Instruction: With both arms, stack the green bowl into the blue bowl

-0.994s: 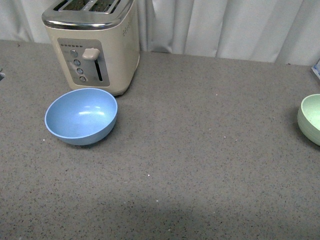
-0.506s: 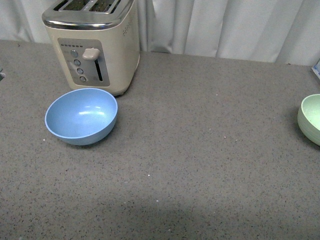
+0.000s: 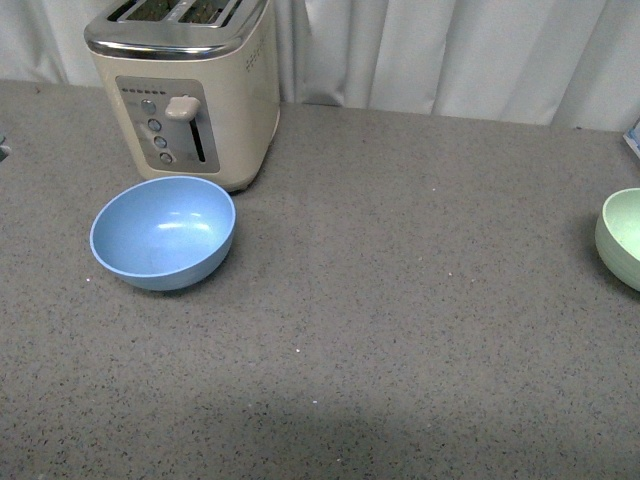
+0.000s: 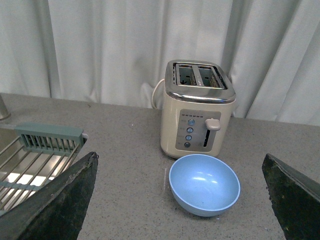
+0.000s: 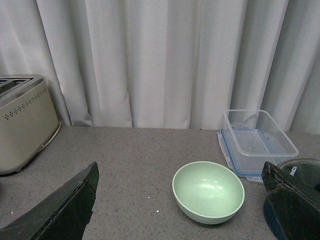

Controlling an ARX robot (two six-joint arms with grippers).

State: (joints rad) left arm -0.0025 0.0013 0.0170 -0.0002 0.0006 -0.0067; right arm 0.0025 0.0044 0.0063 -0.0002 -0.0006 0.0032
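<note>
The blue bowl [image 3: 163, 232] stands upright and empty on the grey counter just in front of the toaster; it also shows in the left wrist view [image 4: 204, 184]. The green bowl [image 3: 624, 237] stands at the far right edge of the front view, cut off by the frame, and shows whole in the right wrist view [image 5: 208, 191]. Neither arm shows in the front view. My left gripper [image 4: 182, 197] is open, its fingers wide apart, pulled back from the blue bowl. My right gripper [image 5: 182, 200] is open and pulled back from the green bowl.
A cream two-slot toaster [image 3: 185, 88] stands at the back left, touching-close to the blue bowl. A dish rack [image 4: 35, 160] lies left of it. A clear lidded container [image 5: 256, 141] and a dark jar [image 5: 300, 172] stand close beside the green bowl. White curtains hang behind.
</note>
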